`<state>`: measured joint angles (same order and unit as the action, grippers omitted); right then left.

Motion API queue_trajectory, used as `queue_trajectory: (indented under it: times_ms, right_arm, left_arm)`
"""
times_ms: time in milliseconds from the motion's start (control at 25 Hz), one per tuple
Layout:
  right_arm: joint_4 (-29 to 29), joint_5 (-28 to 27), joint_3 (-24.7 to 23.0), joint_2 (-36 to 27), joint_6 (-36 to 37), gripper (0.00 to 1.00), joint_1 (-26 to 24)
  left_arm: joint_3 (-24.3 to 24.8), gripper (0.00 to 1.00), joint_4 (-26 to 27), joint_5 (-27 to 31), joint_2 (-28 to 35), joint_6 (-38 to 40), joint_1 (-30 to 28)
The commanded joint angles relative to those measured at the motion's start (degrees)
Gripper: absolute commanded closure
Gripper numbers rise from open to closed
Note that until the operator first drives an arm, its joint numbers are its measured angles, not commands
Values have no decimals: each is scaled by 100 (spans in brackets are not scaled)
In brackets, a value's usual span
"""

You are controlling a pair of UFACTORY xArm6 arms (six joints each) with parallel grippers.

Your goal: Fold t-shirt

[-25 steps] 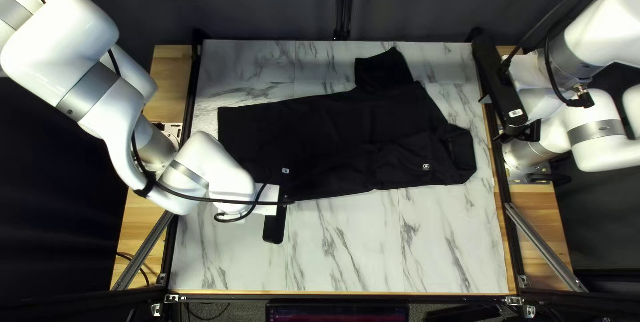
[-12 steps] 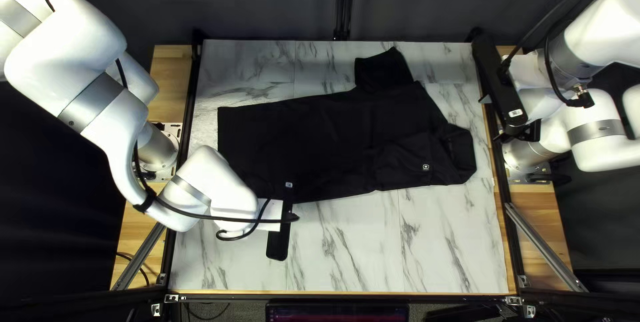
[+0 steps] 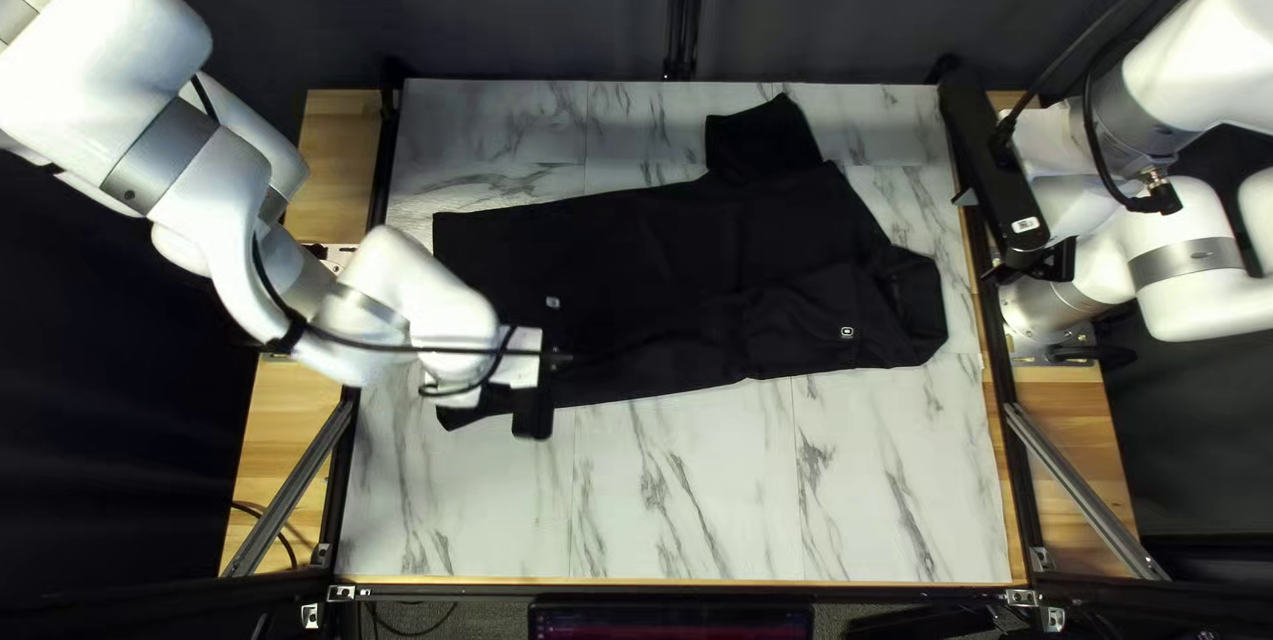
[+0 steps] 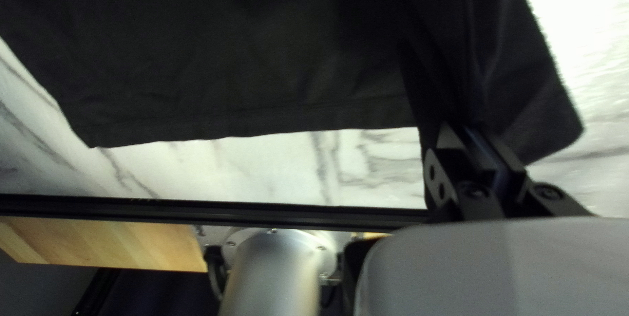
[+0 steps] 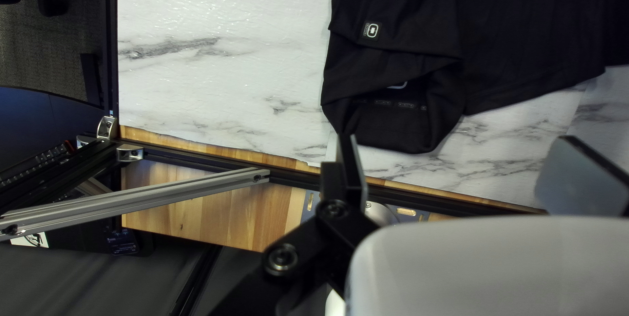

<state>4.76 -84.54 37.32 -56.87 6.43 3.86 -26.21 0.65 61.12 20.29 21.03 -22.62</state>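
Black t-shirt [image 3: 663, 242], small pale logo [image 3: 846, 332] near the collar [image 3: 915, 309]. Lay partly folded along the marbled tabletop [image 3: 716, 494]: hem at the left of the top left view, collar at the right, one sleeve [image 3: 763, 143] toward the far edge. Near side showed soft creases

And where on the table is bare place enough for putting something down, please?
Widest is the tabletop between the black t-shirt and the near edge. Another patch borders the far edge, left of the sticking-out sleeve in the top left view. Crowded: the shirt's hem end, by my left gripper.
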Motion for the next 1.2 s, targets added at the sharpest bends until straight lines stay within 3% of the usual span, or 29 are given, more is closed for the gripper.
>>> queue_trajectory:
  times_ms: [40, 440, 720, 880, 920, 960, 1000, 1200]
  right_arm:
    - [0, 0, 0, 0, 0, 0, 0]
    - [0, 0, 0, 0, 0, 0, 0]
    - [0, 0, 0, 0, 0, 0, 0]
    - [0, 0, 0, 0, 0, 0, 0]
    - [0, 0, 0, 0, 0, 0, 0]
    - [0, 0, 0, 0, 0, 0, 0]
    - [0, 0, 0, 0, 0, 0, 0]
    - [0, 0, 0, 0, 0, 0, 0]
  left_arm:
    - [239, 100, -116, -118, 59, -253, 262]
    - [440, 100, -492, -373, -235, -230, 480]
    - [493, 100, -469, -488, -306, -84, 387]
    - [590, 95, -403, -662, -399, -228, 461]
    - [594, 68, -381, -706, -441, -300, 492]
    - [596, 18, -367, -733, -463, -345, 512]
    - [595, 0, -344, -739, -461, -398, 538]
    - [567, 0, -458, -310, 13, -223, 573]
